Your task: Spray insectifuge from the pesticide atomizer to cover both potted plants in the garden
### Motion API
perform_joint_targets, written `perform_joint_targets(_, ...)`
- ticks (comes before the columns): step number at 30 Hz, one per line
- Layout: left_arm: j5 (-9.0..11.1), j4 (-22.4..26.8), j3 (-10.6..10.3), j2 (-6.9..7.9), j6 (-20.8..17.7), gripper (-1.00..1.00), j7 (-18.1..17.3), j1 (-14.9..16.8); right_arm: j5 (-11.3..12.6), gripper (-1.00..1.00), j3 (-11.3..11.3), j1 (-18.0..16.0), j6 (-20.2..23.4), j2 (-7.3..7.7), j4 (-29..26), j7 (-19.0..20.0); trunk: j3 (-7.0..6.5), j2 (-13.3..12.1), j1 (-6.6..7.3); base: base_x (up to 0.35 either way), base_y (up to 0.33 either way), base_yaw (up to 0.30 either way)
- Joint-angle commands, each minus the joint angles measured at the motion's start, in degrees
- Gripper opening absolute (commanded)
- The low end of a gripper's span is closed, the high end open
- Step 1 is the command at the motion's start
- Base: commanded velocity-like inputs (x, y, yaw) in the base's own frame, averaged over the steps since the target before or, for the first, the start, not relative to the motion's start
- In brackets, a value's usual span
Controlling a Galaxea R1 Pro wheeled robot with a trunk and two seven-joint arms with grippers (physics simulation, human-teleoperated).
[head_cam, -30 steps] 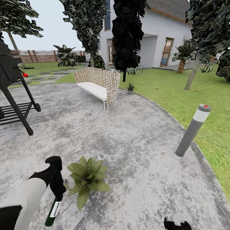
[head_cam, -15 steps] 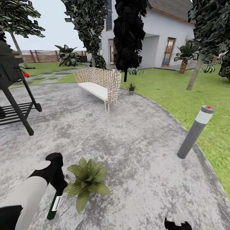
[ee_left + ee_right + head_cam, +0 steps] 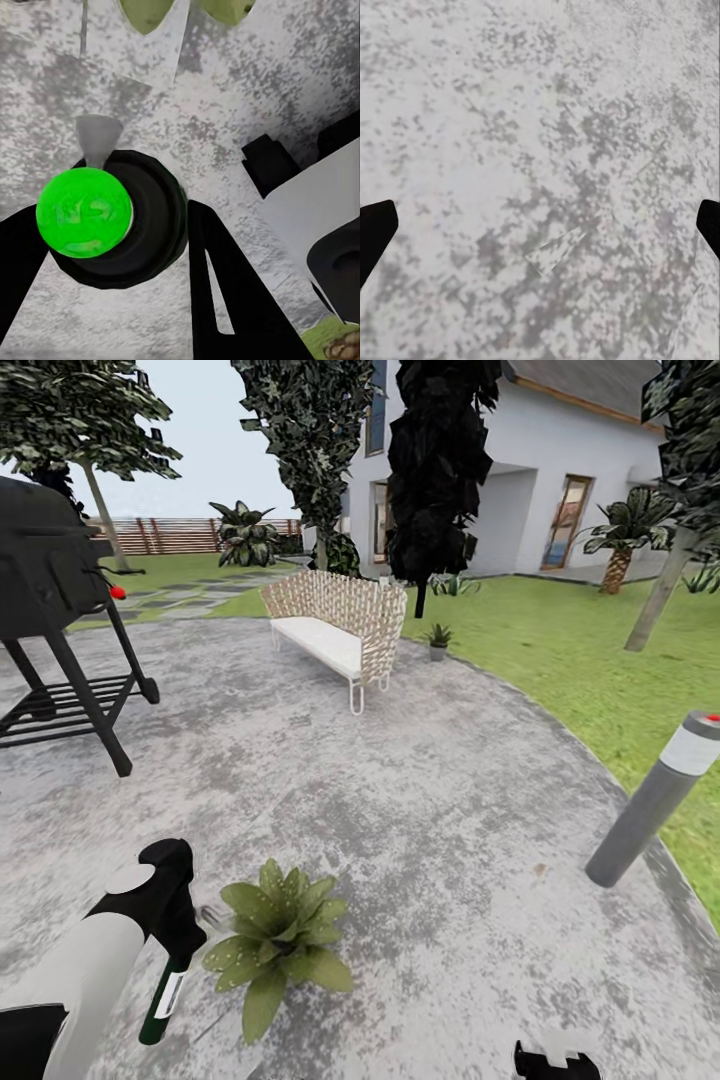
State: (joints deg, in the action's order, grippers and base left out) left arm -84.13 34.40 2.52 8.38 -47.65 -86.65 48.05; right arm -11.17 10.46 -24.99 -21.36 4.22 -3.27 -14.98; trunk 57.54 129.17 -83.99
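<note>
My left gripper (image 3: pixel 183 948) is shut on the pesticide atomizer (image 3: pixel 160 1002), a slim dark bottle with a white label that hangs down over the paved patio (image 3: pixel 420 800). In the left wrist view the atomizer (image 3: pixel 112 221) shows end-on with a bright green round face between my black fingers (image 3: pixel 214 285). One potted plant (image 3: pixel 280 940) sits just right of the bottle, its leaves (image 3: pixel 150 11) close to it. The other potted plant (image 3: pixel 437 637) stands far off by the lawn's edge, right of the bench. My right gripper (image 3: pixel 540 225) is open over bare paving, fingertips wide apart.
A black grill (image 3: pixel 55 610) stands at the left. A wicker bench (image 3: pixel 335 622) sits at the patio's far side. A grey bollard lamp (image 3: pixel 655 800) rises at the right patio edge. Lawn (image 3: pixel 580 660), trees, fence (image 3: pixel 170 535) and house lie beyond.
The whole picture has slid to the right, so the camera has turned left. My left arm and the atomizer keep their place beside the near plant.
</note>
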Motion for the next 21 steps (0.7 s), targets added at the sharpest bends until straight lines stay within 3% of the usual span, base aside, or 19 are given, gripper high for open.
perform_joint_targets(1, -0.6, 0.1, 0.2, -0.05, -0.6, -1.0, -0.5, 0.0, -0.6, 1.0, 0.4, 0.0, -0.2, 0.0, 0.1, -0.2, 0.05, 0.0, 0.01, 0.002, -0.001, 0.277)
perform_joint_targets(10, -0.6, 0.0, 0.0, -0.24, -0.6, -1.0, -0.1, -0.1, -0.6, 1.0, 0.4, 0.0, -0.2, 0.0, 0.0, -0.2, 0.05, 0.0, 0.01, 0.0, -0.003, 0.272)
perform_joint_targets(21, -0.5, -0.8, 0.4, -0.56, -0.6, -1.0, 0.3, -0.1, -0.6, 1.0, 0.4, 0.0, -0.2, 0.0, 0.1, -0.1, 0.05, 0.0, 0.01, -0.008, -0.242, 0.026)
